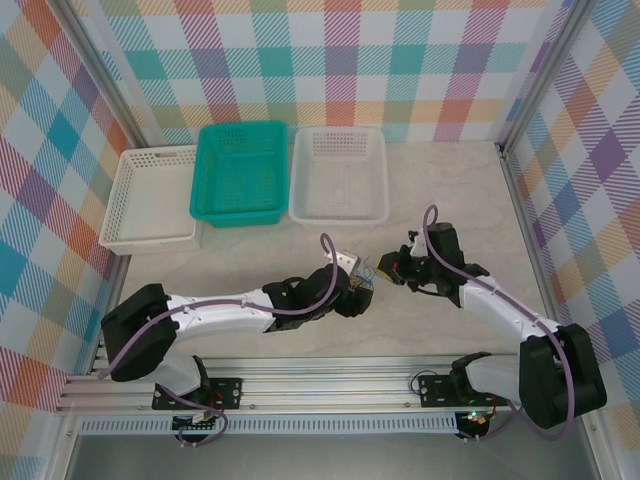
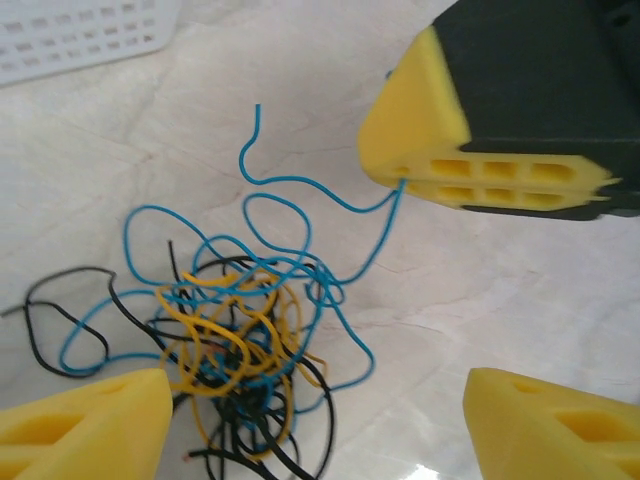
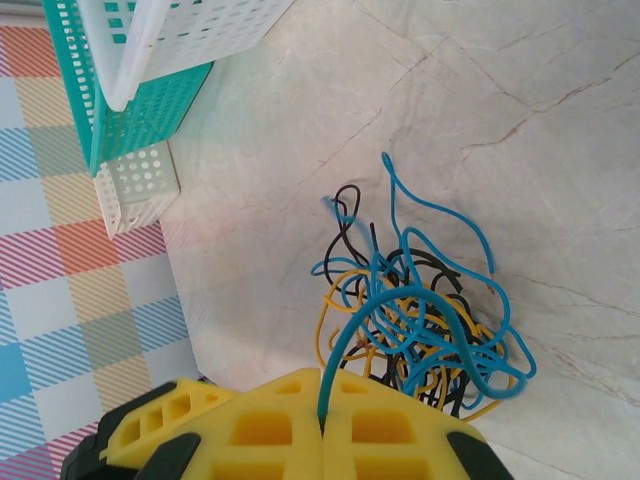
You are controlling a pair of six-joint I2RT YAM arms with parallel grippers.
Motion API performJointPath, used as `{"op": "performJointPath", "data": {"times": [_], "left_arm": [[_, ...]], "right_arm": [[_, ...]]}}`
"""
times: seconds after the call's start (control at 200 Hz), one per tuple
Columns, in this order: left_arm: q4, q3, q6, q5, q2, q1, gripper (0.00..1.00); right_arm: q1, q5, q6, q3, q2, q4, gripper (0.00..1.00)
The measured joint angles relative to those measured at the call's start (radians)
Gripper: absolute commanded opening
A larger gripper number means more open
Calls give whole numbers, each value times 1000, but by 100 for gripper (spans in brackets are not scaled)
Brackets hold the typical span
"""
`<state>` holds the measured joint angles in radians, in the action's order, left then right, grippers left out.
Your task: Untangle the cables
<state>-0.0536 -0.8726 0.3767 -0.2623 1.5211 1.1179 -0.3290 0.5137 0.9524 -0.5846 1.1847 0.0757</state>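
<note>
Drawing the blue strand (image 3: 329, 365) slowly outward with the right gripper (image 3: 322, 405), pinched shut on it, looks wisest once the left gripper (image 2: 315, 428), spread wide and empty over the cables (image 2: 230, 340) clumped on the bench (image 2: 480, 300) between both arms, pins the rest.

- The table (image 1: 250, 335) under the cables (image 2: 225, 340) is seen as a smooth, stone-veined surface with a faint gloss.
- The cables are sheathed in smooth plastic with a slight sheen.
- The pads (image 2: 90, 425) of the left gripper (image 2: 318, 400) are formed of matt yellow, foam-like material.
- The same matt material is used for the right gripper (image 3: 322, 395), moulded with open cells.
- Beyond the cables, a teal basket (image 1: 238, 180) and white baskets (image 1: 338, 185) are made of perforated hard plastic.
- Nearer than the cables, a rail (image 1: 320, 385) of bare grey metal is mounted.
- The arm shells (image 1: 215, 308) are finished in glossy white plastic.
</note>
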Motion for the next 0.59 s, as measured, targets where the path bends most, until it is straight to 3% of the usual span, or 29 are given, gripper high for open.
{"op": "performJointPath", "data": {"times": [0.255, 0.415, 0.595], "left_arm": [[-9, -64, -69, -87, 143, 0, 71], [-56, -113, -65, -117, 212, -1, 50], [-101, -142, -37, -136, 266, -1, 43]], "right_arm": [[-6, 12, 1, -43, -4, 35, 0], [-13, 23, 11, -46, -5, 37, 0], [-13, 26, 31, -46, -36, 41, 0]]}}
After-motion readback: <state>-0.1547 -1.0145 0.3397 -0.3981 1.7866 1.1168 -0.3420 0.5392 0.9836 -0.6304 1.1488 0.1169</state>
